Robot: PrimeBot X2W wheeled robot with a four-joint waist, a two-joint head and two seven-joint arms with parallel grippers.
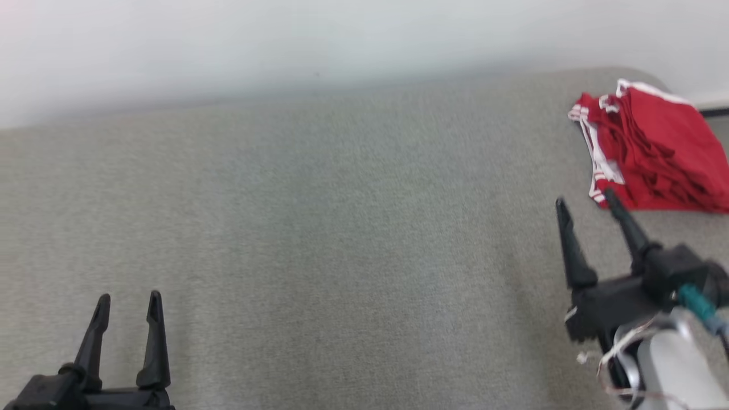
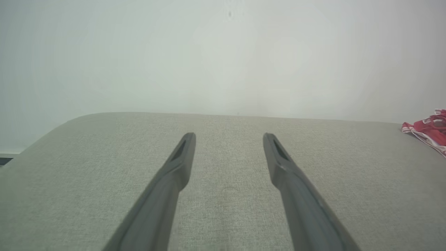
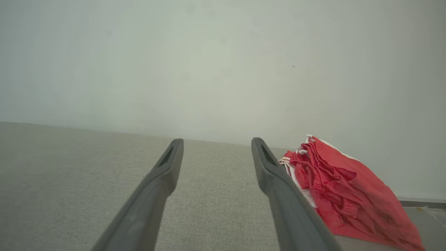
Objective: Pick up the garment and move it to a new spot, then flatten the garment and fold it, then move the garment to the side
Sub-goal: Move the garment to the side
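The garment (image 1: 655, 148) is red with white trim and lies in a crumpled, loosely folded heap at the far right of the grey fabric surface (image 1: 342, 228). My right gripper (image 1: 586, 199) stands open just to its near left, one fingertip close to the garment's edge, nothing between the fingers. In the right wrist view the garment (image 3: 345, 188) lies right of the open gripper (image 3: 216, 144). My left gripper (image 1: 130, 297) is open at the lower left, far from the garment. The left wrist view shows that gripper (image 2: 229, 136) open over bare fabric, with the garment (image 2: 430, 132) at the far right edge.
A pale wall (image 1: 285, 45) runs behind the surface's far edge. The surface's rounded far right corner (image 1: 638, 73) lies just beyond the garment. Grey fabric stretches wide between the two grippers.
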